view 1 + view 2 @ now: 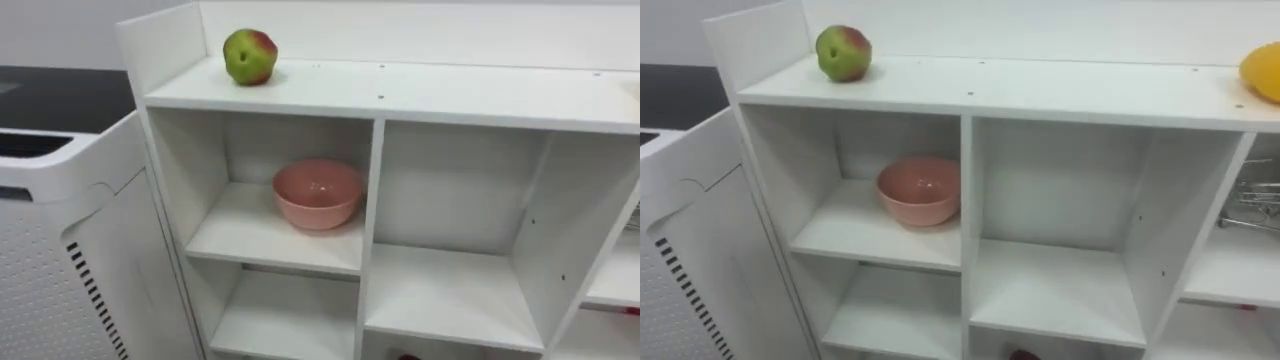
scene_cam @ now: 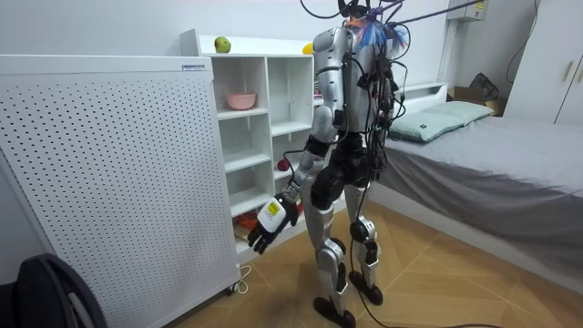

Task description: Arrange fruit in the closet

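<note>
Standing close before the white closet (image 1: 380, 95), open-fronted and split into compartments, with a perforated white panel (image 2: 109, 164) just beside it on the robot's left. Pink bowl (image 1: 317, 193) alone in the upper left compartment, upright, nothing seen inside. Left hand (image 2: 271, 219) hanging low beside the leg, fingers loosely straight, holding nothing. Apple (image 1: 250, 56), green with a red blush, on the closet's top board near its left end, above the bowl's compartment. Yellow fruit (image 1: 1262, 70) at the far right of the same board, cut off by the picture edge, well apart from the apple.

Judging by look: apple firm, smooth-skinned, fairly light, round enough to roll if nudged, likely to bruise if squeezed hard or dropped. Best taken from above or from the front, fingers and thumb curled round its widest part, then lifted clear of the board before any sideways move. Bowl probably hard and breakable, so fruit better set in than dropped.

In the room view: the bed (image 2: 492, 146) behind the robot, the robot's stance at the closet, and the hand. In the right eye view, reaching further right than the left: the yellow fruit and a wire rack (image 1: 1255, 205) in the right-hand compartment. At the bottom edge of both eye views, a small red thing (image 1: 1021, 354), too little of it to name
</note>
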